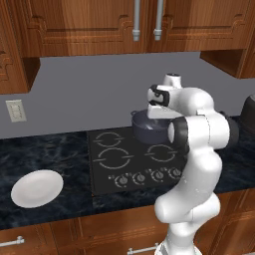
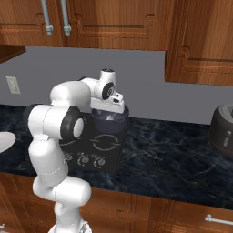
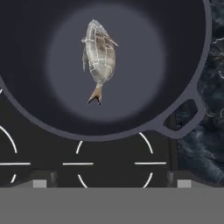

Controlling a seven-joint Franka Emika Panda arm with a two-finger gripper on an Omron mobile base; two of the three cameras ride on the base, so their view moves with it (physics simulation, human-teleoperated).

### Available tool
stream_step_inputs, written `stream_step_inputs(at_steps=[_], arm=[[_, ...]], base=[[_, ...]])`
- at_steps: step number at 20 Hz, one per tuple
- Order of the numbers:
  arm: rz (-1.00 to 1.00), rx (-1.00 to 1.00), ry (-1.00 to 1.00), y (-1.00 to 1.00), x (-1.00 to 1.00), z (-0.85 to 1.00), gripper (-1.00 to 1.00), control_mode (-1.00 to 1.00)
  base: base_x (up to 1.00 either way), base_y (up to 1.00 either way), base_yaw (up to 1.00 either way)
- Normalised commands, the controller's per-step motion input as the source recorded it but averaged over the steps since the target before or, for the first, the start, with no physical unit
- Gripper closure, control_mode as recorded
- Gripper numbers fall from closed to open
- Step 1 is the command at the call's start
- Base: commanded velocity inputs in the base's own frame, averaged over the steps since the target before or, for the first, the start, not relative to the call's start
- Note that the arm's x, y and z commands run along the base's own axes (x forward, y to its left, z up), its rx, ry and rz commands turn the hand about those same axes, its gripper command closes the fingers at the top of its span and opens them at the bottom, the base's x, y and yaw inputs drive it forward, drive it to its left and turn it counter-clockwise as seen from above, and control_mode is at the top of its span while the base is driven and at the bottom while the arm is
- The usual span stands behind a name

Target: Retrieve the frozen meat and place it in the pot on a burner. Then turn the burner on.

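The dark marble bench (image 1: 45, 154) carries a black cooktop (image 1: 114, 172) beneath wooden cabinets (image 1: 89, 22). On its rear right burner, the pot (image 3: 183, 48) holds the fish (image 3: 99, 57). Tool (image 3: 109, 181) above: fingers apart, empty.

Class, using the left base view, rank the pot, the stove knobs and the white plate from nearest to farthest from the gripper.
1. The pot, directly beneath the gripper, on a rear burner.
2. The stove knobs, along the cooktop's front edge.
3. The white plate, far left on the counter.
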Motion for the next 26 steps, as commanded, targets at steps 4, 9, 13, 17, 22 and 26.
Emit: stream_step_inputs(at_steps=[4,9,13,17,22,26], arm=[[0.00,0.00,-0.05,0.03,-0.55,0.57,-1.00,-1.00],[0.00,0.00,-0.03,0.10,-0.53,0.35,-1.00,-1.00],[0.00,0.00,0.01,0.25,-0.57,0.06,-1.00,-1.00],[0.00,0.00,0.06,0.33,-0.55,0.00,-1.00,-1.00],[0.00,-0.01,0.08,0.26,-0.53,0.00,-1.00,-1.00],[0.00,0.00,0.08,0.05,-0.34,-0.16,-1.00,-1.00]], base=[[0.00,0.00,0.00],[0.00,0.00,0.00],[0.00,0.00,0.00],[0.00,0.00,0.00],[0.00,0.00,0.00],[0.00,0.00,0.00]])
